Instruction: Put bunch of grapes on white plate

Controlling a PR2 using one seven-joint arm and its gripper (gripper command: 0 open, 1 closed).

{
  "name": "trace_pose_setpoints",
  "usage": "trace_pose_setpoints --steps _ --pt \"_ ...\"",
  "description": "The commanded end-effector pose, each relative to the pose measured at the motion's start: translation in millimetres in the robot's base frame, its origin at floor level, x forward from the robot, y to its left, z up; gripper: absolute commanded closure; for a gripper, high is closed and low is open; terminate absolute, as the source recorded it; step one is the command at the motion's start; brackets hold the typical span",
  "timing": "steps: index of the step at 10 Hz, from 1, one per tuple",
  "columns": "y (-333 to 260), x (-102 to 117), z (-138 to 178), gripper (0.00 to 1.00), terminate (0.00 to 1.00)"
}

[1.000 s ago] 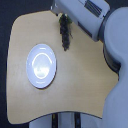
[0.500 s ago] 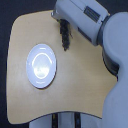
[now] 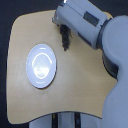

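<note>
Grapes: the bunch of grapes (image 3: 65, 39) lies dark and lengthwise on the table, its top end under the arm, to the exterior view's right of the plate.
Gripper: the gripper (image 3: 63, 29) is hidden under the arm at the bunch's top end; the bunch still rests on the table.
Plate: the white plate (image 3: 41, 65) sits bare, awaiting the fruit.

- A light wooden tabletop (image 3: 80, 85) with rounded corners fills most of the view.
- A dark floor (image 3: 7, 12) shows beyond its edges.
</note>
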Motion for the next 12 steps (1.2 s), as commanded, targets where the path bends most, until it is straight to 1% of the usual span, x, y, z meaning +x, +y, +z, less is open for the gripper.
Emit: trace_pose_setpoints --steps 1,12 --pt "-7.7 7.8 -2.5 1.0 0.0" --pt "-2.7 9.6 5.5 1.0 0.0"
